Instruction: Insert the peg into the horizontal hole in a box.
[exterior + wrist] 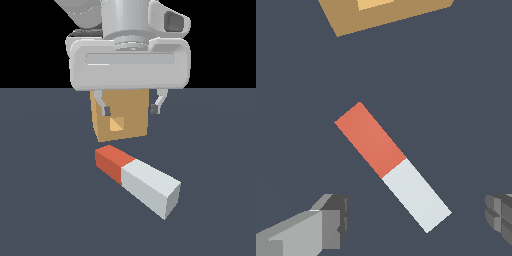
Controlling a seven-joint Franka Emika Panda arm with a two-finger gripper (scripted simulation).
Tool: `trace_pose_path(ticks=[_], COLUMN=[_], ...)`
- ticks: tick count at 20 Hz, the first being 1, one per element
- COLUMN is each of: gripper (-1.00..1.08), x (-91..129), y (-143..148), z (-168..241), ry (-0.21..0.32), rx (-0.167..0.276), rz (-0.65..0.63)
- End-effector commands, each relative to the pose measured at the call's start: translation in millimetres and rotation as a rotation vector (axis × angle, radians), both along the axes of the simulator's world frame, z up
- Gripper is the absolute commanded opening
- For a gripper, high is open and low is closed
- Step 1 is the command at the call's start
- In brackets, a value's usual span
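Gripper [130,107] hangs above the dark floor [45,200], fingers spread wide and holding nothing, one fingertip [105,110] overlapping the box face, the other just off its right edge. Tan box [120,117] sits on the floor behind the gripper, small square hole [117,124] low and a little left of centre in its near face. Peg [138,179] lies flat on the floor nearer than the box, apart from it, angled: red end far-left toward the box, white end near-right.
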State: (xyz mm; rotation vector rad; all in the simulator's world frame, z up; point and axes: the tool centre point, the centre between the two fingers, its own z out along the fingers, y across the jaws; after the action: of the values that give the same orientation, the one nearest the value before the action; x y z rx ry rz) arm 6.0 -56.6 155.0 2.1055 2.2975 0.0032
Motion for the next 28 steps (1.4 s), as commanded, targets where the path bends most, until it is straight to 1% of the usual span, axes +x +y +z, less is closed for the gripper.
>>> trace_pose_path(ticks=[1,10,20,28], gripper=[1.00,1.00,1.00,1.00], x=[0.8,7.3,19.4,28.2], y=[-4.2,-21.0,-37.8,-45.3], z=[-5.9,-31.4,-60.8,-77.1], ry=[0.002,0.009,0.017,0.022], rx=[0.001,0.004,0.007,0.008], rz=[0.049,0.262,0.508,0.644])
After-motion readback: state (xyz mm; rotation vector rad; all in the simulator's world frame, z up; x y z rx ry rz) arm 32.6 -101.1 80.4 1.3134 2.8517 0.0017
